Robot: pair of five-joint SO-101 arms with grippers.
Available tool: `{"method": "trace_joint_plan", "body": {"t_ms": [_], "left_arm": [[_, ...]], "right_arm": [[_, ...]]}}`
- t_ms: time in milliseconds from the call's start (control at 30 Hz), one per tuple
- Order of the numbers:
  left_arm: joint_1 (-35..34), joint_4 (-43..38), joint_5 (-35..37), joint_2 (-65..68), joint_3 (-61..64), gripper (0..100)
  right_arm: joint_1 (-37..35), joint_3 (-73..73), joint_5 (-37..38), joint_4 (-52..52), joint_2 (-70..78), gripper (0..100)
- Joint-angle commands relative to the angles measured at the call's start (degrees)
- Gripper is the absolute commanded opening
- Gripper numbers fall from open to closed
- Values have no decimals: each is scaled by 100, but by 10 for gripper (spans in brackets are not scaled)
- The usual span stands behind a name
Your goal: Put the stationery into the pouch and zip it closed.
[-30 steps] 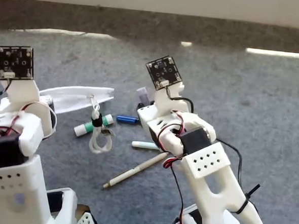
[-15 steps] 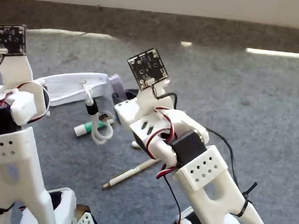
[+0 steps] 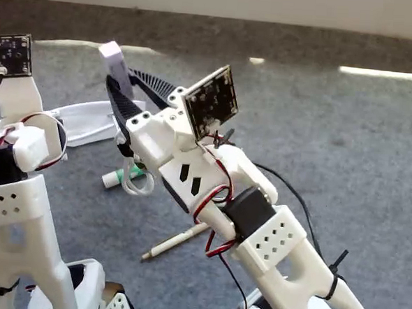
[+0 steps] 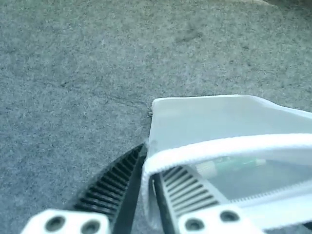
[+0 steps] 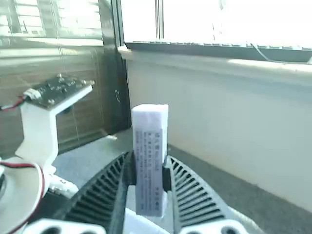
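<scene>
My right gripper (image 3: 130, 83) is raised above the carpet, shut on a white eraser (image 3: 112, 58) that stands upright between its black fingers (image 5: 109, 183). The right wrist view shows the same eraser (image 5: 150, 151) clamped at its lower half. The white pouch (image 3: 89, 119) lies behind and below it, held off the carpet at one end. My left gripper (image 4: 148, 156) is shut on the pouch's open rim (image 4: 219, 146). A green-and-white stick (image 3: 117, 178) and a wooden pencil (image 3: 180, 240) lie on the carpet. Other stationery is hidden behind the right arm.
A white cord loop (image 3: 137, 185) hangs from the pouch next to the green stick. The left arm's camera board (image 5: 56, 92) stands close to the raised eraser. Open grey carpet (image 3: 346, 156) stretches to the right, a wall behind.
The right gripper has lifted the eraser off the carpet and swung it up and left, toward the pouch. The left arm had already raised the pouch's end, and holds still.
</scene>
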Motion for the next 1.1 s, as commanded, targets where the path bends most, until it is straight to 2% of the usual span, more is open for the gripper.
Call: {"method": "trace_joint_plan", "body": {"t_ms": [0, 500, 1067], "left_arm": [[-57, 44, 62, 84, -154, 7], [-40, 18, 255, 119, -163, 7], [-48, 18, 255, 119, -171, 7]], "right_arm": [[-48, 295, -18, -1103, -110, 6], [-338, 822, -18, -3363, 1754, 6], [-523, 1033, -26, -3433, 1895, 5]]}}
